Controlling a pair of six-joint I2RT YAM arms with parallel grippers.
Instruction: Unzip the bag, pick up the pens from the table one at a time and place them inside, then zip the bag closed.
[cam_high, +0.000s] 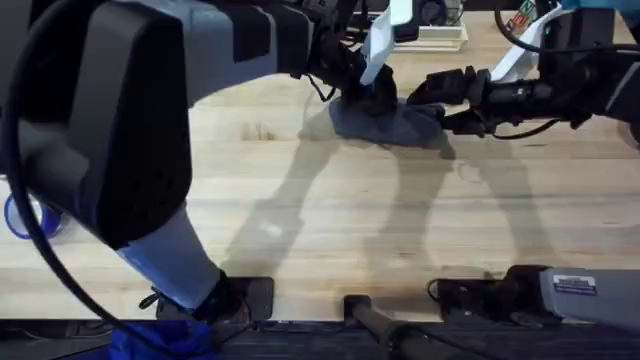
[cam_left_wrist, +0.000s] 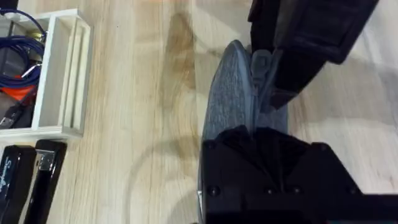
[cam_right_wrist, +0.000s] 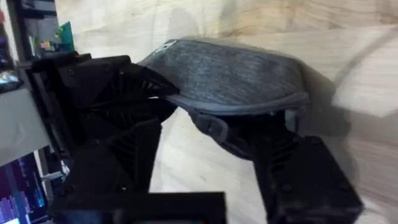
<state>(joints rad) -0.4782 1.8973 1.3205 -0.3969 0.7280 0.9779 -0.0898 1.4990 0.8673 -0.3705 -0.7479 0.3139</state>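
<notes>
You have the left gripper clamped and the right one closing on the bag (cam_high: 385, 122) at the far middle of the table (cam_high: 330, 220); no pens lie out, so zipping seems underway.

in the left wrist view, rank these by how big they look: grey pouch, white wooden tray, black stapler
1. Grey pouch, though it is nearest the camera and partly hidden by the grippers.
2. White wooden tray, cut off at the frame edge.
3. Black stapler, also cut off, so unsure.

We read no clear text: a white label (cam_high: 574, 284) on the right arm's grey base and script on a black stapler (cam_left_wrist: 11, 177) are illegible.
</notes>
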